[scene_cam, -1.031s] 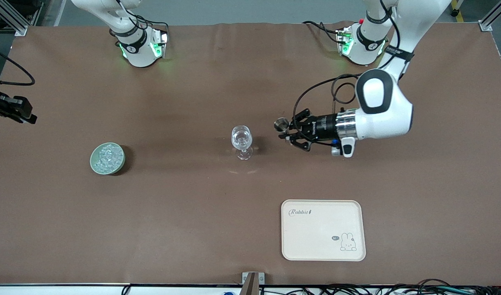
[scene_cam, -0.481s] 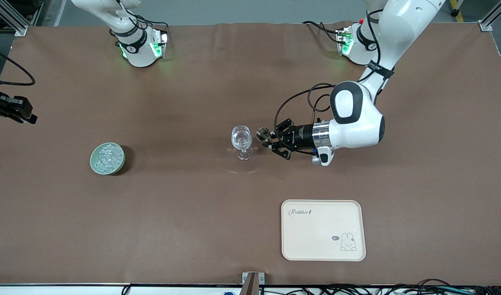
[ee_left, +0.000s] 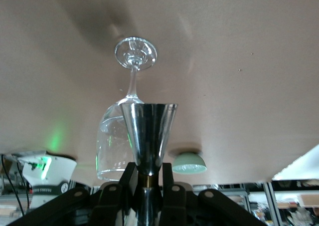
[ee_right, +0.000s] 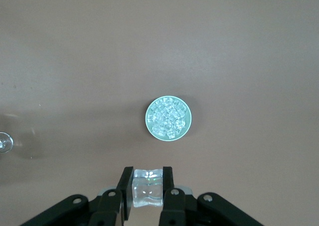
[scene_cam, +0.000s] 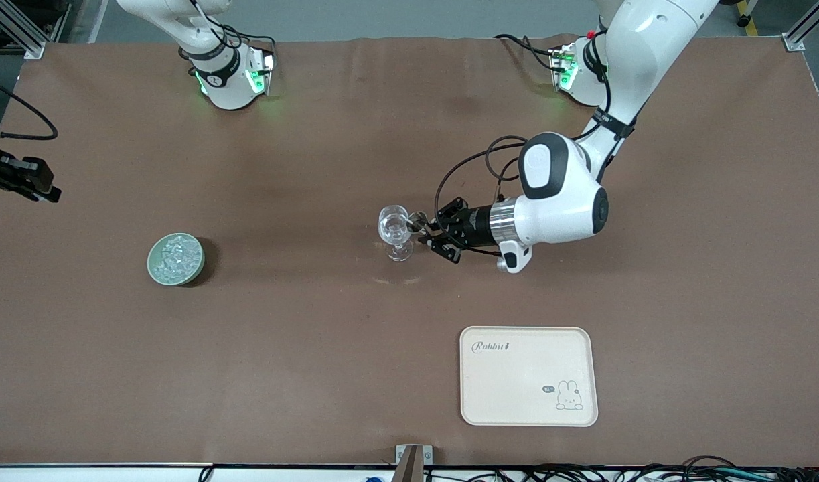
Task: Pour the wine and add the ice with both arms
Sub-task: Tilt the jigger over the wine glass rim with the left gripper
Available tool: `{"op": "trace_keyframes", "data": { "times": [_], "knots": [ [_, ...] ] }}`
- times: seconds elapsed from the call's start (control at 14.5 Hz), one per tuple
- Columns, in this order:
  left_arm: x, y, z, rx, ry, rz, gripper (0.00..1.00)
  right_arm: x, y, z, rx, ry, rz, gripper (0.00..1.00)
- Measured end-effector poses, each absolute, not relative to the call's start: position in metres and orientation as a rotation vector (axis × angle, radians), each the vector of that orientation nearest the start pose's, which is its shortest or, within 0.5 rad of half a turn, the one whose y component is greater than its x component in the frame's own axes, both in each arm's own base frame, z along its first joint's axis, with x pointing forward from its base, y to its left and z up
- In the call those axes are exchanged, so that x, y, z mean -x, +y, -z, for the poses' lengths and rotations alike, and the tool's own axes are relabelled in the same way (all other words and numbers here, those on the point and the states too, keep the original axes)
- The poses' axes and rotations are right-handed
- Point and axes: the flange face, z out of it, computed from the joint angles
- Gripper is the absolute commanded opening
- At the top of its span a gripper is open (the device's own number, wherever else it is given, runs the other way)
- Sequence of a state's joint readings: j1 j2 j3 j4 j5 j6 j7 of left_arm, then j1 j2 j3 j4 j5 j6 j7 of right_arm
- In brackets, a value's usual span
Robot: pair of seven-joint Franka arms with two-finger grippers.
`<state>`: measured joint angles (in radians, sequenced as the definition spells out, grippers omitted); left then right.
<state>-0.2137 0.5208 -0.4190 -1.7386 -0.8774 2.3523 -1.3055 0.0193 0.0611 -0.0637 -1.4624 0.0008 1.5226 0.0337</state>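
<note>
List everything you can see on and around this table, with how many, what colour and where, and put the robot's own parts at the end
Table: one, brown top.
Wine glass: one, clear, upright near the table's middle.
Bowl: one, pale green, toward the right arm's end of the table.
Ice in the bowl: a heap of clear chunks, too many to count.
Tray: one, cream with a rabbit drawing, nearer the front camera than the glass.
Jigger: one, silvery metal, held beside the glass bowl.
Ice cube: one, clear, held high over the table, bowl below.
Left gripper: black, shut on the jigger.
Right gripper: black, shut on the ice cube.
</note>
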Motion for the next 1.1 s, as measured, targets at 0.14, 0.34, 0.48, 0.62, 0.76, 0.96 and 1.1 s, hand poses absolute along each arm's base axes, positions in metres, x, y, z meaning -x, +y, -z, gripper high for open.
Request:
{"op": "trace_keyframes", "data": {
  "times": [0.14,0.34,0.48,0.62,0.76,0.96,1.1],
  "knots": [
    [-0.565,-0.395,-0.320,-1.968,1.570,0.814,0.00,-0.569,-0.024,-0.636,3.142,0.123,-0.003,0.01],
    [-0.567,-0.403,-0.316,-2.022,1.572,0.783,0.00,-0.569,-0.024,-0.636,3.142,0.122,-0.003,0.01],
    [-0.564,-0.410,-0.317,-2.055,1.546,0.769,0.00,-0.569,-0.024,-0.636,3.142,0.123,-0.003,0.01],
    [-0.560,-0.417,-0.320,-2.075,1.531,0.763,0.00,-0.569,-0.024,-0.636,3.142,0.123,-0.004,0.01],
    [-0.556,-0.422,-0.321,-2.116,1.531,0.731,0.00,-0.569,-0.024,-0.636,3.142,0.123,-0.004,0.01],
    [-0.553,-0.429,-0.325,-2.155,1.541,0.688,0.00,-0.569,-0.024,-0.636,3.142,0.123,-0.004,0.01],
    [-0.554,-0.430,-0.328,-2.172,1.531,0.665,0.00,-0.569,-0.024,-0.636,3.142,0.123,-0.005,0.01]
  ]
}}
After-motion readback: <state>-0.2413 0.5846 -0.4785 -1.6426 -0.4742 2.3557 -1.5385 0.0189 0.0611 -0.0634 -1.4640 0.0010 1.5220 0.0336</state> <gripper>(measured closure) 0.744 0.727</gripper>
